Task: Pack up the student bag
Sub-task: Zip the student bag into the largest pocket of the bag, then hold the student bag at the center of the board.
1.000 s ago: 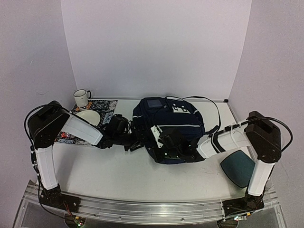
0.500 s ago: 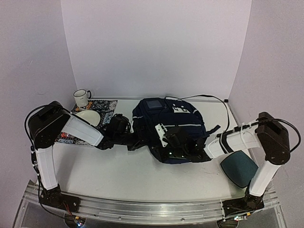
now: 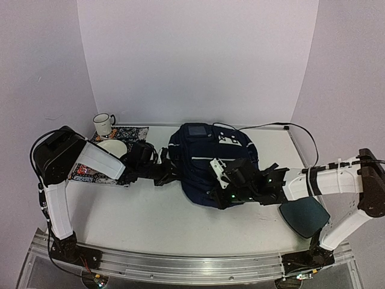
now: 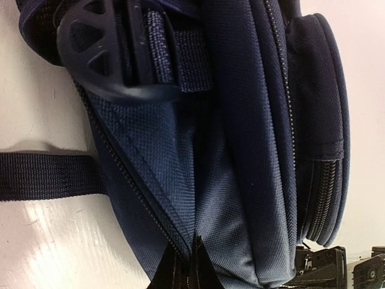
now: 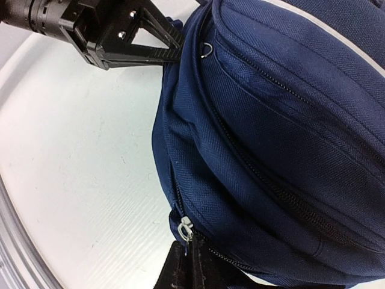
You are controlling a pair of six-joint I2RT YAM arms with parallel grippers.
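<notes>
The student bag point(image 3: 210, 165) lies flat between the two claws, the left gripper point(image 4: 189, 266) clenched on its side fabric, the right gripper point(image 5: 185, 264) pinching the bag right beside the zip pull point(image 5: 184, 229), where either thin hold could slip if tugged hard.

The navy student bag point(image 5: 271, 138) lies on the white worktop point(image 5: 72, 168). The right fingers point(image 5: 172, 272) pinch it beside a silver zip pull point(image 5: 184, 227). The left fingers point(image 5: 144, 55) clamp its left side.
</notes>
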